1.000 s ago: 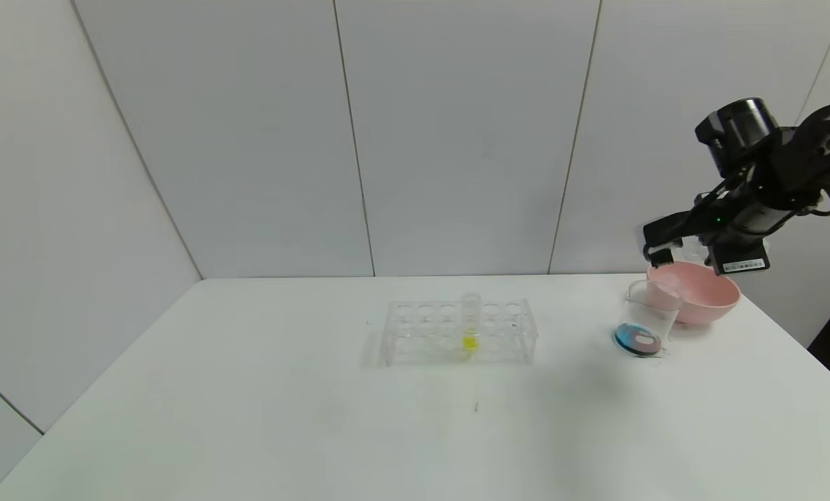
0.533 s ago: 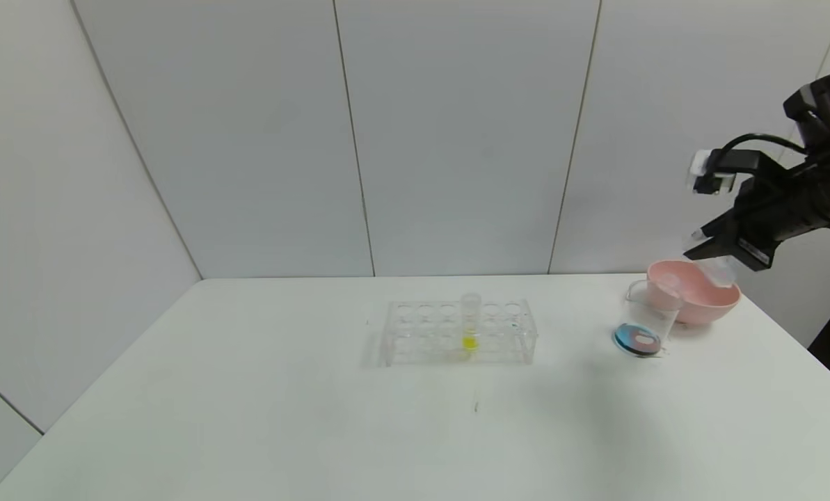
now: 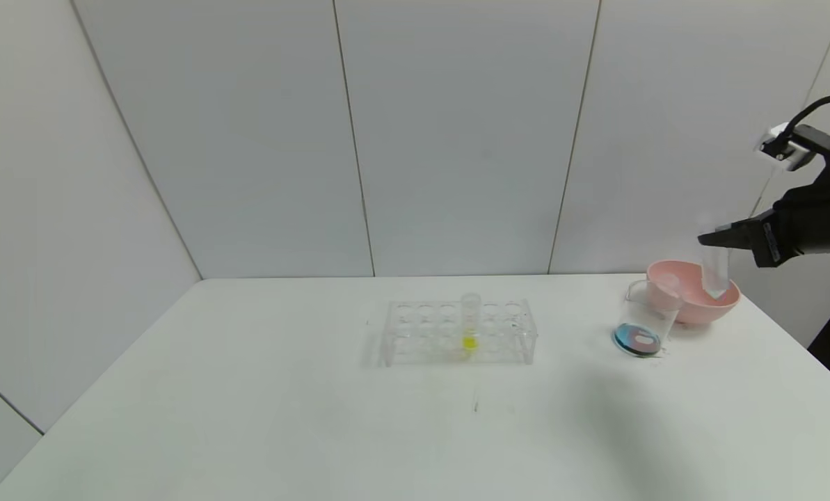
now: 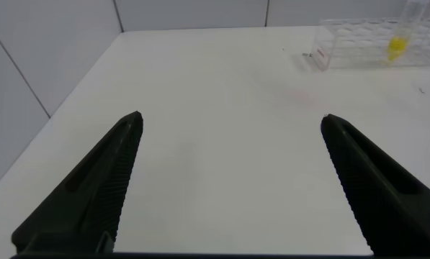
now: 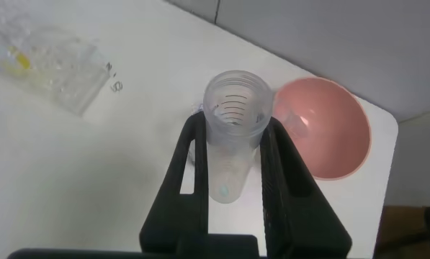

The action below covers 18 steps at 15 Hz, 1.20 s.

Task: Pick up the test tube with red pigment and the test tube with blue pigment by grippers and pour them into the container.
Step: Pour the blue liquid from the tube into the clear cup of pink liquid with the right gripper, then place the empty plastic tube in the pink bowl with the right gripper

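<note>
My right gripper (image 3: 711,240) is shut on the test tube with blue pigment (image 3: 715,273), held upright above the pink bowl (image 3: 700,300). In the right wrist view the tube (image 5: 233,155) sits between the fingers of the right gripper (image 5: 234,124) and holds only a small cyan trace at its base. The clear container (image 3: 646,321) stands on the table just left of the bowl, with blue and red pigment pooled on its bottom. No tube with red liquid shows. My left gripper (image 4: 229,119) is open and empty over bare table, out of the head view.
A clear tube rack (image 3: 456,332) at mid-table holds one tube with yellow liquid (image 3: 469,327); both also show in the left wrist view (image 4: 377,47). The pink bowl is empty. The table's right edge is close to the bowl.
My right arm has swung right and away from the container, turning the tube from tipped over to upright above the pink bowl. The left arm has not moved.
</note>
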Motion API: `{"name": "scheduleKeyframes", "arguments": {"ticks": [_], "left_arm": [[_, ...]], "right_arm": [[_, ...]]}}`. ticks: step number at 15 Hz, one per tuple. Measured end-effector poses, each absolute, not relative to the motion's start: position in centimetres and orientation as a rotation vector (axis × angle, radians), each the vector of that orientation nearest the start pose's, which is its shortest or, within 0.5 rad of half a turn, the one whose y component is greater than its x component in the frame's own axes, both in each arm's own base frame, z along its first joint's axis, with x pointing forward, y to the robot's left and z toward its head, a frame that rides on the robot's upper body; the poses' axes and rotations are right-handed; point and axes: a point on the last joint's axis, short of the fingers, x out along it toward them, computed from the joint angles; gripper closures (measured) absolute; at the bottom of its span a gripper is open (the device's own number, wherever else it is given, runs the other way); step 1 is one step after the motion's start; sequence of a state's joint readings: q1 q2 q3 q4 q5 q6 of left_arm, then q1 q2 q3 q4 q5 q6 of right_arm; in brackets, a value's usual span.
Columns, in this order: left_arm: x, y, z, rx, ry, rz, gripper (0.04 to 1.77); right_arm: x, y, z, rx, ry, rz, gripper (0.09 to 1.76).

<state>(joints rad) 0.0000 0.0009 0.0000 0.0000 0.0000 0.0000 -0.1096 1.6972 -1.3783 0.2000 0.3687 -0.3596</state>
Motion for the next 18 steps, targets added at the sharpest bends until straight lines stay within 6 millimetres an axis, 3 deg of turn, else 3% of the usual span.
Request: {"name": "scheduleKeyframes", "arguments": {"ticks": [5,9,13,18], "left_arm": [[-2.3,0.0,7.5,0.0,0.001,0.0,0.05],[-2.3,0.0,7.5,0.0,0.001,0.0,0.05],[-2.3,0.0,7.5,0.0,0.001,0.0,0.05],[-2.3,0.0,7.5,0.0,0.001,0.0,0.05]], "right_arm": [[29.2,-4.5,25.6,0.083,0.21,0.191,1.36],[29.5,-7.8,24.5,0.133,0.129,0.079,1.36],[31.7,-9.6,23.0,0.136,0.156,-0.081,1.36],[36.9,-9.8,21.4,0.132,0.103,-0.166,1.36]]}}
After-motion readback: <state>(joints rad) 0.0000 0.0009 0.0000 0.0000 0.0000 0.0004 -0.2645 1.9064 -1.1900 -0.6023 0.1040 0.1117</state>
